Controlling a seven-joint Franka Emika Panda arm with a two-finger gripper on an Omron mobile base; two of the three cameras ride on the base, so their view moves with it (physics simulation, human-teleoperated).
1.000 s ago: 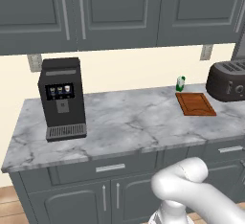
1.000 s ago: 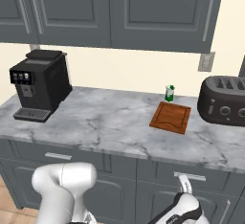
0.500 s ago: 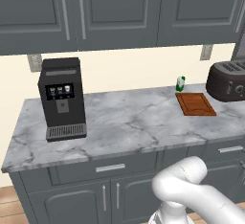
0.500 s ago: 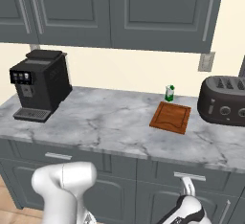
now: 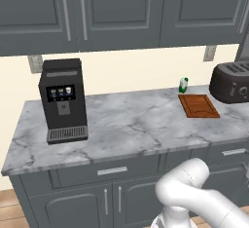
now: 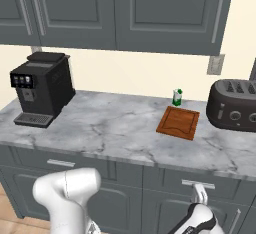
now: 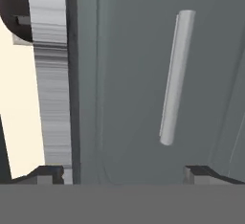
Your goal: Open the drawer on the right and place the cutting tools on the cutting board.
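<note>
A: Why is the gripper (image 6: 199, 196) so low, down at the cabinet front?
B: I'd say it is lining up on the drawer (image 6: 202, 184) at the right, just under the counter edge. That drawer is shut, so the cutting tools can't be seen.
A: And the claw itself?
B: Spread wide, holding nothing. In the hand view its two dark tips sit far apart, and the drawer's silver handle (image 7: 176, 77) lies between and beyond them, nearer one tip, not yet touched.
A: The cutting board (image 6: 178, 122)?
B: Bare, up on the counter (image 6: 100, 128), left of the toaster (image 6: 235, 105), with the small green bottle (image 6: 176, 97) just behind it.
</note>
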